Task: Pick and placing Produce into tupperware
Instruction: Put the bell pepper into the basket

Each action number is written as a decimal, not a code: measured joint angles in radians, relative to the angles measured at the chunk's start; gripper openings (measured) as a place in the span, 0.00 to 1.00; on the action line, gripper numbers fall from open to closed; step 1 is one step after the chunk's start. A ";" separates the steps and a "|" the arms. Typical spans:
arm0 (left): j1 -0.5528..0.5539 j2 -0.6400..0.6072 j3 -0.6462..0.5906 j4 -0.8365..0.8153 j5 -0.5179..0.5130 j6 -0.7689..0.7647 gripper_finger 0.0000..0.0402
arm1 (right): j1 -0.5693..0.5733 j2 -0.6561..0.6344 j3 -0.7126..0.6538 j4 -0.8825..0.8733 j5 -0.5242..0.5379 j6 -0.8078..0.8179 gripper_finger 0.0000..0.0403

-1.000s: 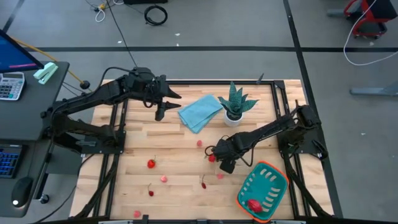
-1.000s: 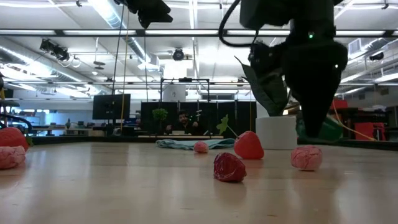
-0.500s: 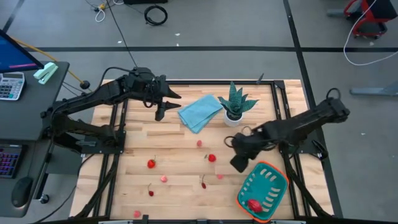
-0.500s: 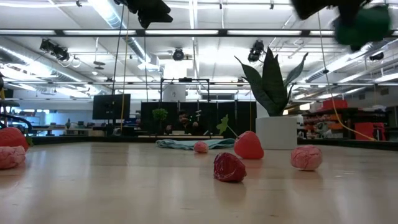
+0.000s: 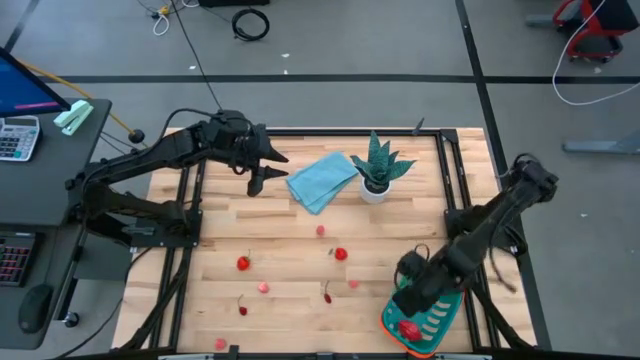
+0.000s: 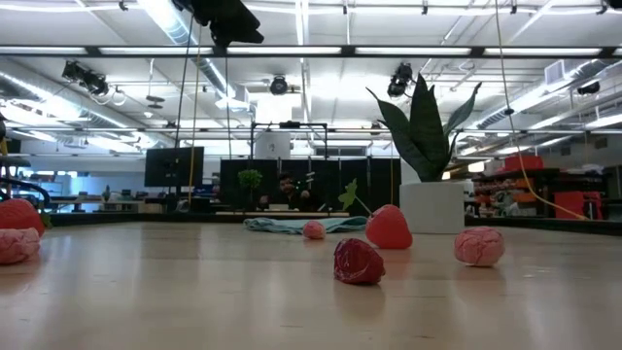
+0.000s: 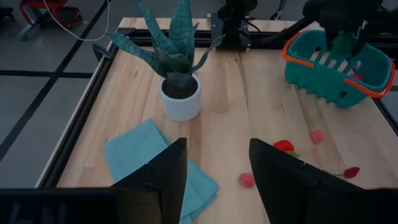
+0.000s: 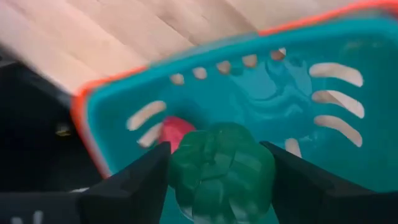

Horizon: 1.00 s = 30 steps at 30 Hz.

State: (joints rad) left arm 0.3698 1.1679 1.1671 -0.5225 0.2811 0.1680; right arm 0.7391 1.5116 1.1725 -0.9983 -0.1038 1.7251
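The teal tupperware (image 5: 440, 310) with its orange rim stands at the table's near right; a red piece (image 8: 175, 132) lies inside it. My right gripper (image 5: 414, 288) hangs over it, shut on the round green piece (image 8: 221, 167). Red and pink produce lie scattered on the wood: two red strawberries (image 5: 341, 254), two small red cherries (image 5: 243, 263), several pink pieces (image 5: 321, 230). My left gripper (image 7: 214, 180) waits open, high above the far left of the table, beside the blue cloth. My right gripper pinches the green piece's two opposite sides (image 8: 186, 168) between its two fingers (image 8: 127, 183). The fingers come from above, pointing steeply down. The piece is lifted clear, over the tupperware's open inside (image 8: 280, 93), near the red piece.
A spiky potted plant (image 5: 377, 168) in a white pot and a folded light blue cloth (image 5: 322, 180) stand at the far middle. Dark frame rails (image 5: 452, 190) run along the table's left and right sides. The middle of the table holds only the small loose pieces.
My right gripper has risen from the table's middle and swung toward the near right edge until over the tupperware, rolling its wrist on the way. The green piece went with it, lifted clear of the table. The loose red and pink pieces stayed put.
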 joint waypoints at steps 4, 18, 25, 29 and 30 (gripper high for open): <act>0.000 0.000 0.000 0.000 0.000 0.000 0.45 | 0.012 0.106 0.000 0.017 -0.016 -0.011 0.59; 0.000 0.000 0.000 0.000 0.000 -0.026 0.45 | -0.031 0.307 0.000 0.104 -0.052 -0.122 0.60; 0.000 0.000 0.000 -0.002 0.000 -0.027 0.45 | -0.031 0.305 0.000 0.105 -0.107 -0.123 0.61; 0.000 0.000 0.000 -0.014 0.000 -0.027 0.44 | -0.030 0.268 0.000 0.106 -0.118 -0.105 0.63; 0.000 0.000 0.000 -0.021 0.000 -0.027 0.44 | -0.030 0.260 0.000 0.106 -0.117 -0.104 0.63</act>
State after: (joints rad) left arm 0.3698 1.1679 1.1675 -0.5432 0.2813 0.1410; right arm 0.7090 1.7715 1.1725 -0.8925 -0.2205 1.6207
